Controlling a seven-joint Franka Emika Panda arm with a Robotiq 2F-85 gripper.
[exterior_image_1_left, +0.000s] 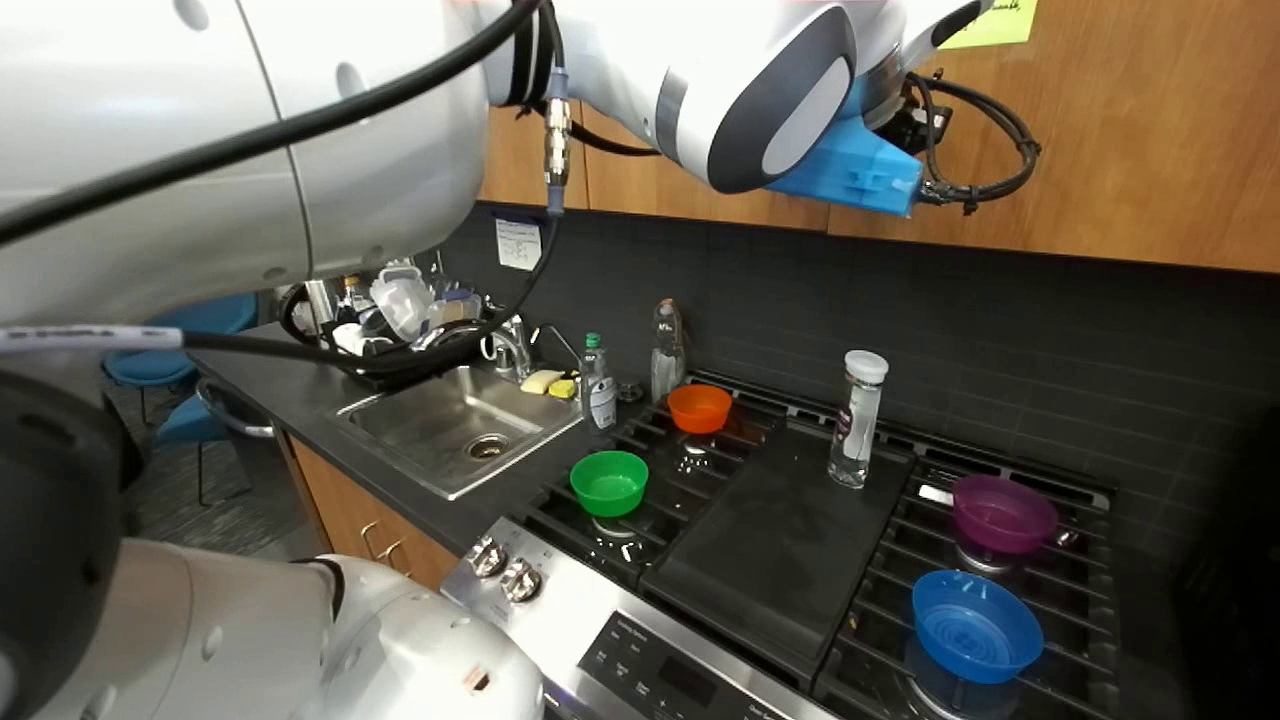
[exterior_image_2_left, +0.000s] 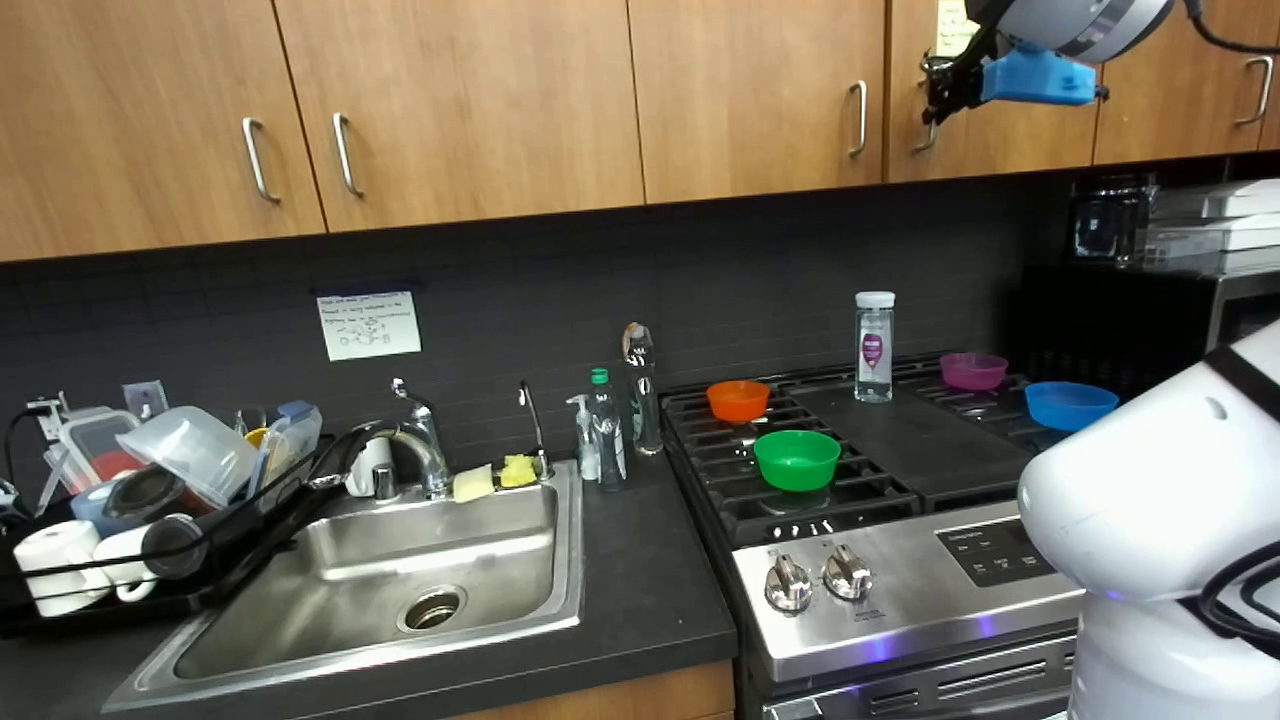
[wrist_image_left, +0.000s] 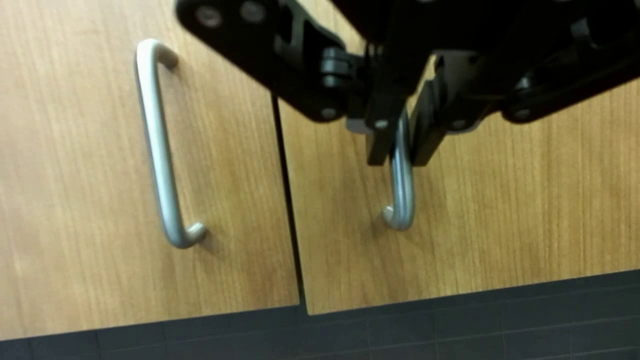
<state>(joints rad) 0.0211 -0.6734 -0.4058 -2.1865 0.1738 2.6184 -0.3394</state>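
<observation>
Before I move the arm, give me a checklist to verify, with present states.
1. Gripper shut on the handle: ok; the wrist view shows it between the jaws.
2. Gripped door fully closed: cannot tell; its lower edge looks slightly out of line with the next door.
3. Cable loop clear of the cabinet front: cannot tell; the two overlap in an exterior view.
4. White-capped bottle upright: ok; on the stove in both exterior views.
5. Green bowl, orange bowl, purple bowl and blue bowl upright: ok; all on the stove.

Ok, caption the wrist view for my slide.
Gripper closed on a cabinet handle, another handle on the neighbouring door.
</observation>
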